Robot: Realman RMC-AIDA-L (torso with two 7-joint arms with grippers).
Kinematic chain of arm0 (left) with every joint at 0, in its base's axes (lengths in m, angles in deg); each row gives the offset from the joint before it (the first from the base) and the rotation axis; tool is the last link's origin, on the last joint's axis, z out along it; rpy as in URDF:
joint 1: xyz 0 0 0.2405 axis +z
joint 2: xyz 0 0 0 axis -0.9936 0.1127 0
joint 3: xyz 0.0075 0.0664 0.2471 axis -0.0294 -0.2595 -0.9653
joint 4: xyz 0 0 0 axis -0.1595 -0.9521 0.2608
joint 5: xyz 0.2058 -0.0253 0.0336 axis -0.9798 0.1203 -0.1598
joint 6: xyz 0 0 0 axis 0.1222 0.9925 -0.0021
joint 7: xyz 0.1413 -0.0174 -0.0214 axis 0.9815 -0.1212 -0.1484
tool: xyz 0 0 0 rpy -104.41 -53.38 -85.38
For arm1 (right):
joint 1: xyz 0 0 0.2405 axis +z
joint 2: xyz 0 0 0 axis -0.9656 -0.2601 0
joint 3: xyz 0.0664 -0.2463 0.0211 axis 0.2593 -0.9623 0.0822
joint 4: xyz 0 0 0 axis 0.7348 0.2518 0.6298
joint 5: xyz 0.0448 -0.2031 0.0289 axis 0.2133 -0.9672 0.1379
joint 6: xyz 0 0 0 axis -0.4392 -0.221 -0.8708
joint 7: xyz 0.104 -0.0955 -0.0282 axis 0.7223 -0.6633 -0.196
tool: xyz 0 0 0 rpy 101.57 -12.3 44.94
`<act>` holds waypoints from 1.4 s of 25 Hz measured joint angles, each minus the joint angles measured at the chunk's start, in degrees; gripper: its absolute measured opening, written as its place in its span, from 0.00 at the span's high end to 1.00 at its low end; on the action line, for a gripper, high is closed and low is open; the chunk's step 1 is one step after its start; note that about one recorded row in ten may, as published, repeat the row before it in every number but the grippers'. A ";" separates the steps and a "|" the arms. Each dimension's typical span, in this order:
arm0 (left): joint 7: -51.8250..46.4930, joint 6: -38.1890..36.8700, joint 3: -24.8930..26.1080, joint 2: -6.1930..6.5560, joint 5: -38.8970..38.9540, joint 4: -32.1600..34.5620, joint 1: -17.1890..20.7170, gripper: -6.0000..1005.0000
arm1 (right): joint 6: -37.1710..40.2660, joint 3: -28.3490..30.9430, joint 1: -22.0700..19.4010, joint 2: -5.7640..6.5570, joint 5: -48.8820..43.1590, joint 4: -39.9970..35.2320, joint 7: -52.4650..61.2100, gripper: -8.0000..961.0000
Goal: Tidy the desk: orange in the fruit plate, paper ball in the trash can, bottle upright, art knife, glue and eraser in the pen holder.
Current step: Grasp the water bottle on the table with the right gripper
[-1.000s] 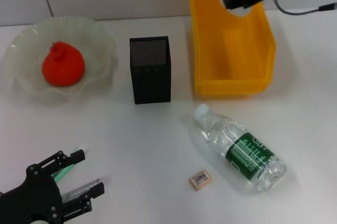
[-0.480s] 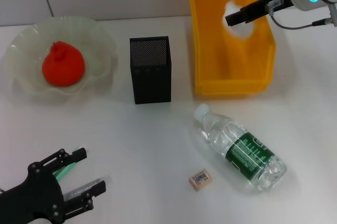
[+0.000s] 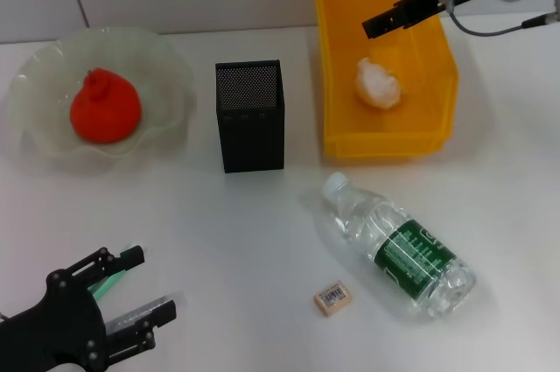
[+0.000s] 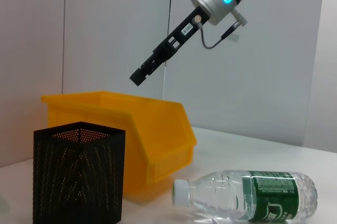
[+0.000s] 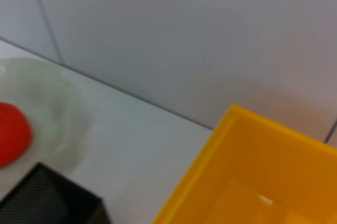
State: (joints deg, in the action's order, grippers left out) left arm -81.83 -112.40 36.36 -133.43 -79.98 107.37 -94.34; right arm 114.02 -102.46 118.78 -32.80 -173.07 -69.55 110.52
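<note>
The paper ball [image 3: 377, 84] lies in the trash can [image 3: 341, 131] at the bench's far right. It is light and crushable. Above it hangs the right end effector [image 3: 371, 28], empty, its jaws spread apart. The left end effector [image 3: 131, 289] rests spread at the near left corner. The orange [image 3: 104, 108] sits in the plate [image 3: 35, 70]; the bottle [image 3: 398, 244], smooth and prone to rolling, wants gripping mid-body.

Right arm reached in from the upper right of the head view, silver wrist with a lit blue ring, black right gripper [image 3: 378, 25] stretched forward and slightly down, held high, holding nothing; fingers seen edge-on. Left wrist view showed it [image 4: 138, 78] angled downward. Left gripper [image 3: 136, 285] sat low at the near left, black fingers spread apart, empty.
</note>
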 joint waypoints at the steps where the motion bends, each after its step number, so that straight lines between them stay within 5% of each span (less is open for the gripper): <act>1: 0.00 -0.05 0.00 0.00 0.00 0.00 0.00 0.24 | 2.13 0.02 -0.19 -0.18 0.00 -1.89 0.49 0.15; 10: 0.00 -0.40 0.00 0.00 -0.01 0.07 -0.01 0.24 | 18.88 -5.38 -2.68 -1.30 0.24 -13.77 4.51 0.15; 19: -0.01 -0.69 0.00 0.07 -0.01 0.29 0.11 0.24 | 29.68 -8.95 -4.58 -1.33 0.18 -14.41 6.76 0.15; 28: -0.05 -0.69 0.00 0.17 -0.01 0.44 0.23 0.25 | 30.58 -21.15 -7.23 -1.51 -2.11 -13.89 14.27 0.15; 35: -0.08 -0.66 0.00 0.18 -0.01 0.45 0.10 0.25 | 28.98 -22.98 -8.16 -1.54 -2.01 -10.52 15.65 0.15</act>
State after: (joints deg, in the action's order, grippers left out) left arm -81.91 -113.06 36.36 -133.26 -79.99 107.81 -94.24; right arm 143.01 -125.43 110.62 -34.33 -175.08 -80.07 126.17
